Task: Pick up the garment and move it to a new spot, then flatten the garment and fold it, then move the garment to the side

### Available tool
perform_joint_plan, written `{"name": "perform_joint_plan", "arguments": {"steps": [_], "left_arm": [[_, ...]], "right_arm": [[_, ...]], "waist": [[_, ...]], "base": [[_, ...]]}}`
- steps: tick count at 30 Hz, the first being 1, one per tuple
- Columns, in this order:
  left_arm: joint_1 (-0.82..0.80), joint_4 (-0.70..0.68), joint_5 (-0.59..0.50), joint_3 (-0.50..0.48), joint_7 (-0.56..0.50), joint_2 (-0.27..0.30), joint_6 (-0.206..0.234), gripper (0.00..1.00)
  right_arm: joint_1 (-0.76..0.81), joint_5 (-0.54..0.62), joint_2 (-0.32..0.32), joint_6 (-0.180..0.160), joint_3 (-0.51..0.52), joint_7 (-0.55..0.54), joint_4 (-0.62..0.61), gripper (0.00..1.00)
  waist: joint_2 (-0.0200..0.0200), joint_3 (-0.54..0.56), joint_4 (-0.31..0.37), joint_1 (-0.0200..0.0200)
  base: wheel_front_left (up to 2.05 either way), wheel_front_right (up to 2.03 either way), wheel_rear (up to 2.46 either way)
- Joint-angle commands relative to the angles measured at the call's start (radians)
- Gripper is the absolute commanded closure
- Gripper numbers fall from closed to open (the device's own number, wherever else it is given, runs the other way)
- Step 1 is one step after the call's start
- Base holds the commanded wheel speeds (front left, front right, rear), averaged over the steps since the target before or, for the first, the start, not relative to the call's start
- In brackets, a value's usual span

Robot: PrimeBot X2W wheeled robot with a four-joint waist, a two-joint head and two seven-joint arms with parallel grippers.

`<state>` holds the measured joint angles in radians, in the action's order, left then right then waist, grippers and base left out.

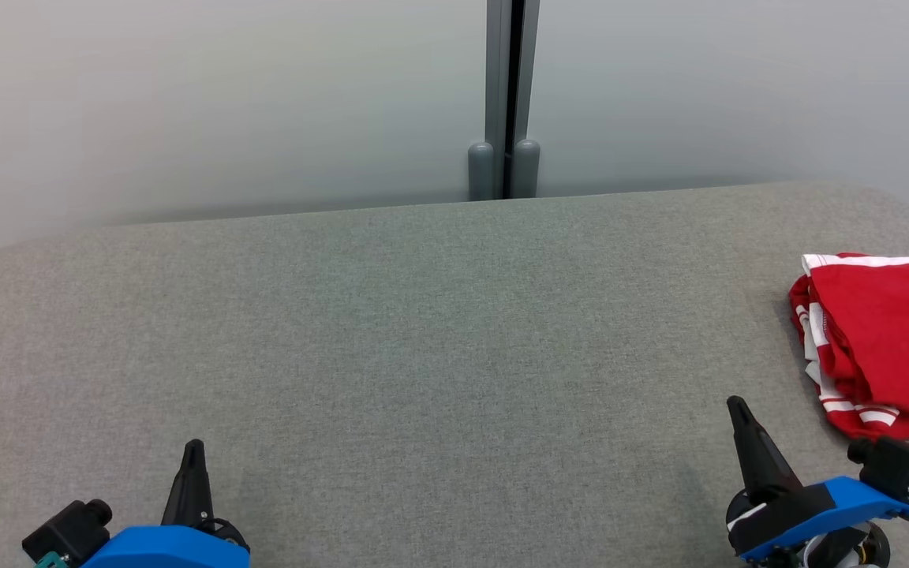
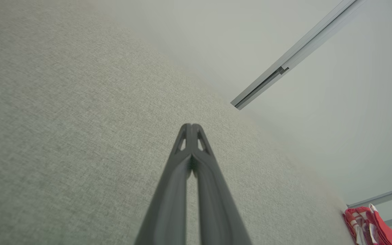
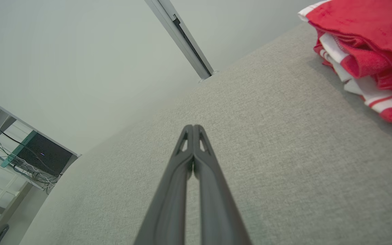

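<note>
The garment (image 1: 884,339) is red with white stripes and lies in a loose folded heap at the right edge of the grey table (image 1: 423,331). It also appears in the right wrist view (image 3: 369,51) and small in the left wrist view (image 2: 369,224). My right gripper (image 1: 736,404) hovers near the front right, shut and empty, a short way left of the garment's front corner. My left gripper (image 1: 194,446) rests at the front left, shut with nothing in it, far from the garment. In both wrist views the fingertips (image 2: 192,126) (image 3: 193,127) meet over bare cloth.
A pale frosted wall with a grey vertical post (image 1: 506,95) stands behind the table's far edge. In the right wrist view a dark box with cables (image 3: 43,156) sits on shelving beyond the table's left end. The garment hangs close to the table's right edge.
</note>
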<state>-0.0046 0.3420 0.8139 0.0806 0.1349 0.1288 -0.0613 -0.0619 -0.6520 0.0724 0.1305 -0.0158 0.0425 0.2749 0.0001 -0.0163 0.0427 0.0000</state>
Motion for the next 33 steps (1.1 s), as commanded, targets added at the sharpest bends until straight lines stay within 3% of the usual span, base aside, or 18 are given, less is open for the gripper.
{"name": "perform_joint_plan", "arguments": {"steps": [1,33], "left_arm": [[-0.034,-0.02,0.033,-0.012,-0.008,0.004,-0.005,1.0],[-0.069,-0.055,0.364,-0.094,-0.113,-0.031,-0.035,1.0]], "right_arm": [[-0.024,-0.041,0.0,0.0,0.009,-0.008,-0.017,1.0],[-0.038,-0.439,-0.01,0.0,0.063,-0.073,-0.025,1.0]], "waist": [[-0.0001,0.0,-0.001,0.0],[-0.0001,0.004,-0.015,0.0]], "base": [[0.0,0.0,0.0],[0.0,0.0,0.0]]}}
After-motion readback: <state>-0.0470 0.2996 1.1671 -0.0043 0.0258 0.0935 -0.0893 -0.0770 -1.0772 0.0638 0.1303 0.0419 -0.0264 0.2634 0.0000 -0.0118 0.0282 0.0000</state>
